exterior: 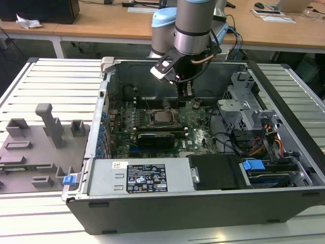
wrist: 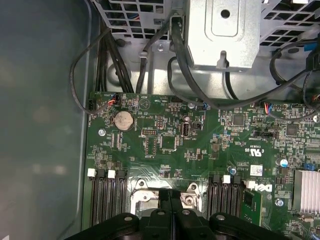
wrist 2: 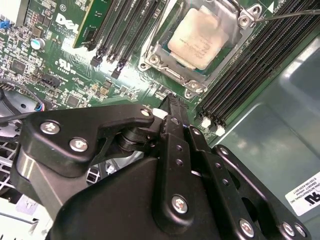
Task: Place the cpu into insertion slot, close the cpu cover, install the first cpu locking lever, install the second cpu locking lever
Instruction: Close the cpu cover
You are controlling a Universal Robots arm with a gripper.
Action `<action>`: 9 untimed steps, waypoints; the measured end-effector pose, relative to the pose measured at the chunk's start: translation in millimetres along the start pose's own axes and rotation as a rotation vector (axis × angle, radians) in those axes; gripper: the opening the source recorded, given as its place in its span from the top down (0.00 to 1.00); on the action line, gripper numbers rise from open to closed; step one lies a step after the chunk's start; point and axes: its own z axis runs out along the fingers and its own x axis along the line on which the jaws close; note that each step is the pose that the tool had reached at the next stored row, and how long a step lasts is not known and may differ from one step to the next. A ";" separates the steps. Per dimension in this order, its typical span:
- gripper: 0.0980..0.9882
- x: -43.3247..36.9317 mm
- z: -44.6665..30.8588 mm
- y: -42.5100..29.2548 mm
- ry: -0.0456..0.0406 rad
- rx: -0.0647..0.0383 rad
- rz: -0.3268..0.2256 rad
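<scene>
The cpu (exterior: 162,118) lies flat in the insertion slot (wrist 2: 172,76) on the green motherboard, its pale metal top (wrist 2: 201,37) showing. The silver cpu cover (wrist 2: 231,20) lies down around the chip as a frame. A thin lever rod (wrist 2: 287,14) runs from one socket corner out over the memory slots. My gripper (exterior: 186,92) hangs just above the board beside the socket, toward the case's far wall. Its black fingers (wrist 2: 169,112) are shut with nothing between them, and their tips (wrist: 170,196) sit at the socket's edge (wrist: 140,196).
Black memory slots (wrist 2: 250,70) flank the socket. A black expansion card (exterior: 155,137) lies on the socket's near side, with the power supply (exterior: 137,175) nearer still. A drive cage (exterior: 238,109) and cables (exterior: 264,142) fill the exterior view's right. A grey fixture tray (exterior: 35,147) sits outside the case.
</scene>
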 end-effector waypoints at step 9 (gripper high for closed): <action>0.99 0.1 -0.1 -2.5 -0.0001 0.000 0.000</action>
